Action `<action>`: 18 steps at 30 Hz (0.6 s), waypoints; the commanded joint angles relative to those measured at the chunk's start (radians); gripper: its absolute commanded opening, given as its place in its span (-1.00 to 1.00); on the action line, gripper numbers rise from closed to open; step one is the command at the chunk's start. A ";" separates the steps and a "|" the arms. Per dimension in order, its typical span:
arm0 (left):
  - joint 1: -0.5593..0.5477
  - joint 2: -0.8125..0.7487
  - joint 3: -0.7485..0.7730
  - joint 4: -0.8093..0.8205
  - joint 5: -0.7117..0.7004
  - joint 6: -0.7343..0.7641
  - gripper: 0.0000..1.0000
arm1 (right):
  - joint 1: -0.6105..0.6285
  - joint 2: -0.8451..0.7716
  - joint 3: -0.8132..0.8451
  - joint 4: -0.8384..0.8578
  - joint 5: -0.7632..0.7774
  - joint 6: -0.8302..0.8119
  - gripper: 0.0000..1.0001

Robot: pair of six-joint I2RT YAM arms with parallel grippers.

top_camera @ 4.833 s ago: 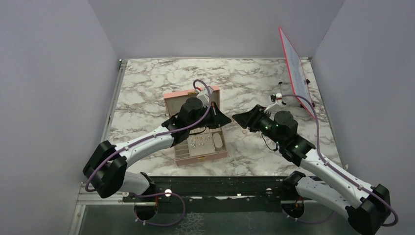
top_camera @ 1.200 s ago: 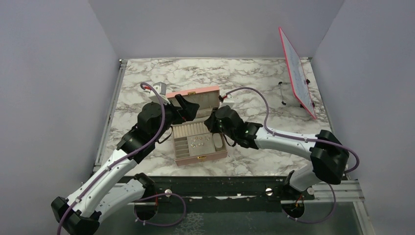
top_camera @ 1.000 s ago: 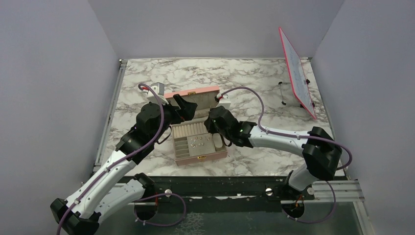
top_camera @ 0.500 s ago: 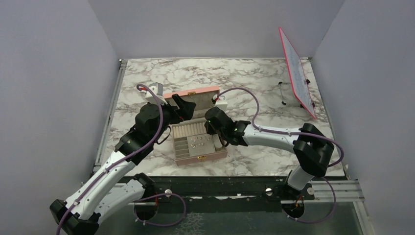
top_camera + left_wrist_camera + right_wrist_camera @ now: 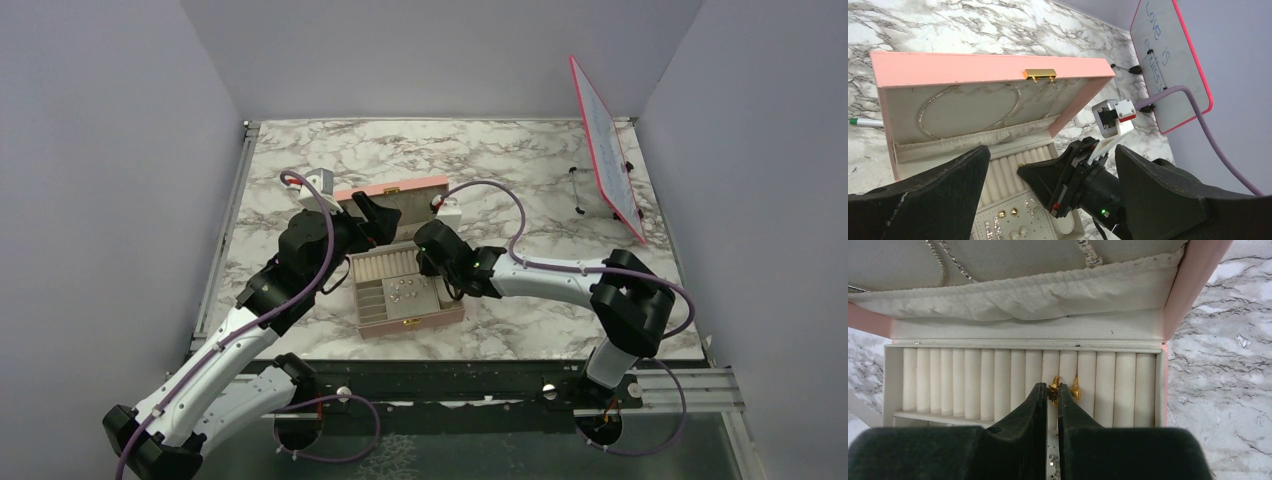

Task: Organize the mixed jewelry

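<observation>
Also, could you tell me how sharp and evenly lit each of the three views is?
Top external: soft, even light, yet the jewelry in the pink box is too small to resolve. Left wrist: lid sharp, own fingers dark and featureless. Right wrist: ring rolls and gold ring crisp.

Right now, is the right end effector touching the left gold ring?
Touching. Right wrist view: the right end effector pinches the left gold ring at the ring rolls, no gap either side.
</observation>
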 commanded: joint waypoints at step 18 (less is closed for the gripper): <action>0.005 0.012 0.002 -0.006 0.018 -0.012 0.91 | 0.009 0.072 0.056 -0.128 0.040 0.035 -0.66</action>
